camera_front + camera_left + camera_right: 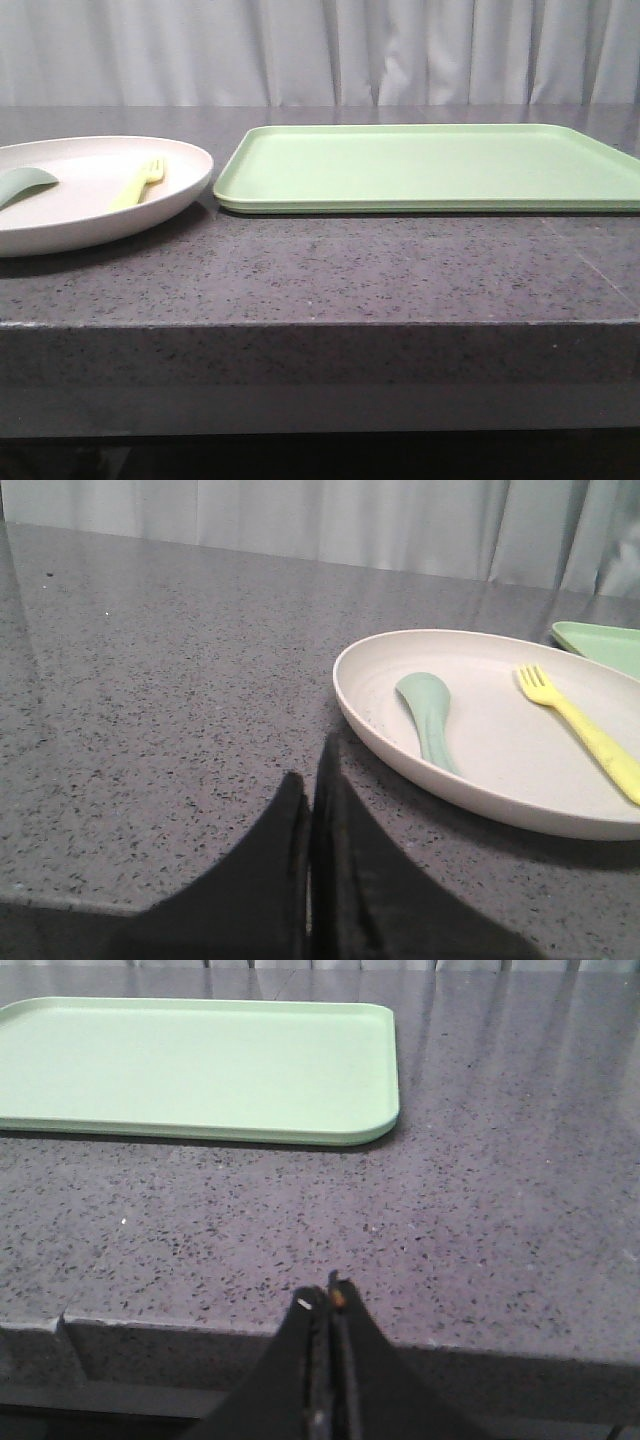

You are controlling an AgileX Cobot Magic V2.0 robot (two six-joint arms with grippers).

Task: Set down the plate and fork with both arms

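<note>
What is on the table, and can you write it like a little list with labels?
plate: on the table's left side, beside the tray
fork: yellow, lying in the plate
spoon: green, lying in the plate too
tray: light green, nothing on it
left hand: shut, holding nothing, near the plate
right hand: shut, holding nothing, in front of the tray
table: dark speckled stone

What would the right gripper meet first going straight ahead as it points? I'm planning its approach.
Probably the rectangular light green tray. The right gripper, jaws shut, points across bare speckled grey stone countertop toward the tray's near corner; depth is unclear, so it might pass just beside it.
</note>
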